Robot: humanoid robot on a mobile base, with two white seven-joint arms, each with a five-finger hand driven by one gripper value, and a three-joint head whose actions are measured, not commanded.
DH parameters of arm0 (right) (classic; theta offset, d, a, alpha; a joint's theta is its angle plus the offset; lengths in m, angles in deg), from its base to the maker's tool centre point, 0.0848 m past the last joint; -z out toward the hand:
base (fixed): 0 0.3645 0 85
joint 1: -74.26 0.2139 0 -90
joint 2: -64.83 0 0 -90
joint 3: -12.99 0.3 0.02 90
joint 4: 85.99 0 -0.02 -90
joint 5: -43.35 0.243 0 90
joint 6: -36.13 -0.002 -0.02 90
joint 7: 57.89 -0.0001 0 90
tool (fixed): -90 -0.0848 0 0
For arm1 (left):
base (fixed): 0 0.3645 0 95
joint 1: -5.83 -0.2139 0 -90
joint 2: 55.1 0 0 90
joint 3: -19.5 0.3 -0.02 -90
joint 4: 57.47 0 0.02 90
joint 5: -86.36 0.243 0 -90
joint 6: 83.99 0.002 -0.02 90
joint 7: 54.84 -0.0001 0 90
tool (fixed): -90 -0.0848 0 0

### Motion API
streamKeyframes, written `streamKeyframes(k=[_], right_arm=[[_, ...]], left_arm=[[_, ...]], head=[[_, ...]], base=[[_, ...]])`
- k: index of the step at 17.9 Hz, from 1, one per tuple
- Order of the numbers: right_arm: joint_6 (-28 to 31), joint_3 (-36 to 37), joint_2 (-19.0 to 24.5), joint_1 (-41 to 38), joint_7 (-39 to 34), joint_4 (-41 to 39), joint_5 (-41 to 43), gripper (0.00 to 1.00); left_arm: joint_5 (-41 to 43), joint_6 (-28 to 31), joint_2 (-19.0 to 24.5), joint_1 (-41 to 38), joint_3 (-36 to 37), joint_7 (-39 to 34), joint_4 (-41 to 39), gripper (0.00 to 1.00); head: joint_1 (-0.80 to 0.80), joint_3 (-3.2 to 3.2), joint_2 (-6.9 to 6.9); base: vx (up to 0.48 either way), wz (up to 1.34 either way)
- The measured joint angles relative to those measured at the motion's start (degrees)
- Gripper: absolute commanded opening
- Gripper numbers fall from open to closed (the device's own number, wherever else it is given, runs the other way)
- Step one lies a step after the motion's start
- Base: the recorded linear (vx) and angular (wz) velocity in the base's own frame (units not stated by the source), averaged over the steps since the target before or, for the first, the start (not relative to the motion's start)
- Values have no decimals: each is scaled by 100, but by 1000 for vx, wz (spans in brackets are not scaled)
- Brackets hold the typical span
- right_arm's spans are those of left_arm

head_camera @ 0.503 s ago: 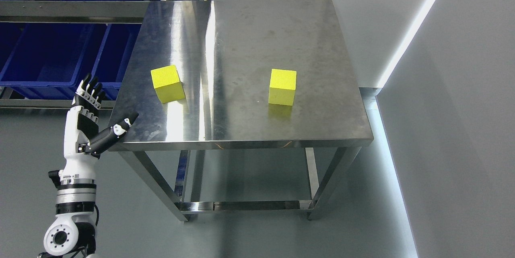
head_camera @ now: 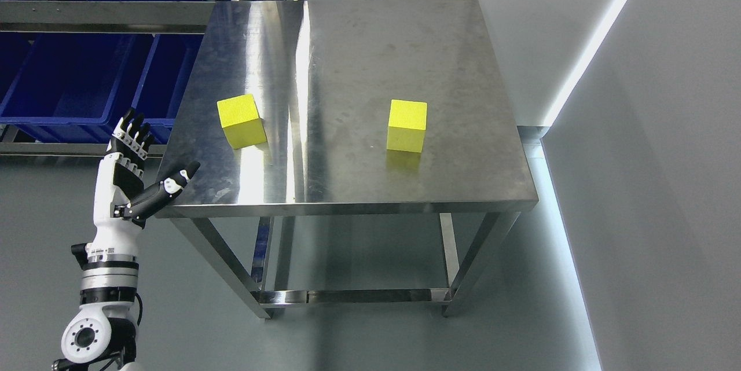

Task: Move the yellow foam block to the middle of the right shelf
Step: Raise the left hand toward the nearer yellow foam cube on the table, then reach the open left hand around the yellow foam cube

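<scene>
Head view has the left hand [head_camera: 130, 171] raised at the lower left of the frame, just off the near left corner of the steel desk [head_camera: 359, 52], palm facing inward, fingers spread and holding nothing, the thumb [head_camera: 168, 186] poking out toward the desk edge. Two yellow foam blocks are in play: the left block [head_camera: 241, 120] sits left of the picture's centre, the right block [head_camera: 407, 125] a little right of centre, the two well apart on the bare metal. From the hand, the left block lies up and to the right in the frame, near but not touching, and it's clearly the closer of the pair; the right block is much farther across. The left block is turned a little askew to the desk edge, while the right one sits squarer; both look like cubes, so no long axis to favour. No right arm in view, so I'd judge this reach belongs to the left hand, going up and rightward over the desk corner. Blue bins [head_camera: 69, 79] on a rack fill the upper left of the frame; which shelf is the goal I can't tell.
</scene>
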Motion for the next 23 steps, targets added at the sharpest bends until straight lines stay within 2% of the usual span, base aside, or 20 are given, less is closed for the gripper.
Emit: streamKeyframes(k=[6,12,18,23], right_arm=[[0,0,0,0,0,0,0,100],[0,0,0,0,0,0,0,100],[0,0,0,0,0,0,0,100],[0,0,0,0,0,0,0,100]], left_arm=[[-437,666,0,485,-64,-8,19,100],[-556,1764,0,919,-52,-14,33,100],[-30,2402,8,1245,229,1,66,100],[424,2465,207,1423,558,13,218,100]], head=[[0,0,0],[0,0,0],[0,0,0],[0,0,0]], base=[[0,0],[0,0],[0,0],[0,0]])
